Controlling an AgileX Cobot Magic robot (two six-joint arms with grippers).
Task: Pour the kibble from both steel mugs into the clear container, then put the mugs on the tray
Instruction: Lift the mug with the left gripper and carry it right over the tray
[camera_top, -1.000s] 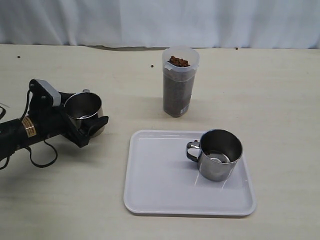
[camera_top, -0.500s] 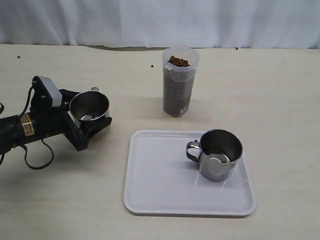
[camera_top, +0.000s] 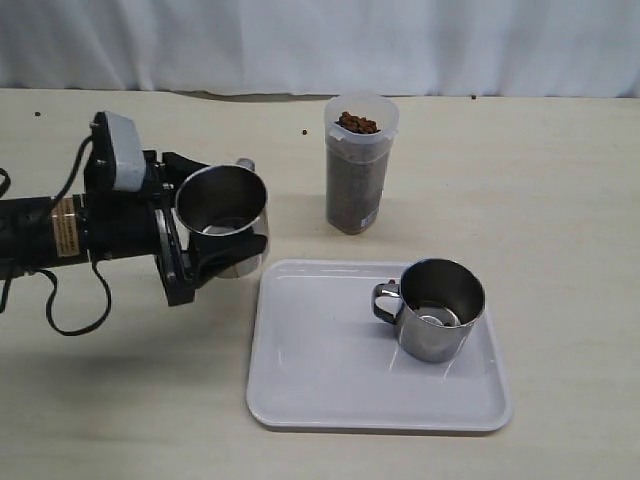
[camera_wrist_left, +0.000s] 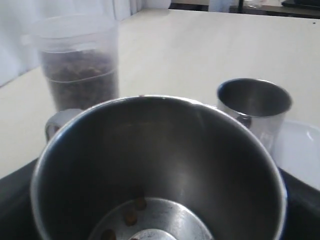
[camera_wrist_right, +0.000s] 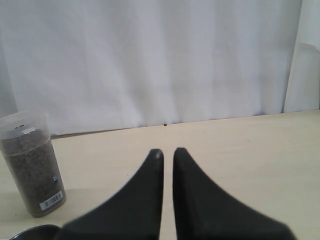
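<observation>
My left gripper (camera_top: 213, 228) is shut on a steel mug (camera_top: 222, 207) and holds it above the table, just left of the white tray (camera_top: 320, 385). In the left wrist view this mug (camera_wrist_left: 160, 160) holds only a few kibble pellets (camera_wrist_left: 131, 218) on its bottom. The second steel mug (camera_top: 438, 310) stands upright on the tray's right half. Behind the tray, the clear container (camera_top: 358, 175) holds kibble (camera_top: 357, 123) to some way below its rim. My right gripper (camera_wrist_right: 167, 152) hangs shut on nothing, away from the container (camera_wrist_right: 32, 165); the exterior view does not show it.
A white curtain (camera_top: 320, 45) closes off the back of the table. Loose pellets lie on the table near the container (camera_top: 304, 131) and at the far left (camera_top: 38, 114). The left arm's cable (camera_top: 70, 320) hangs in a loop below the arm.
My left gripper has carried the mug up and to the right, from the table's left side to the tray's left edge. The mug on the tray and the container have not moved.
</observation>
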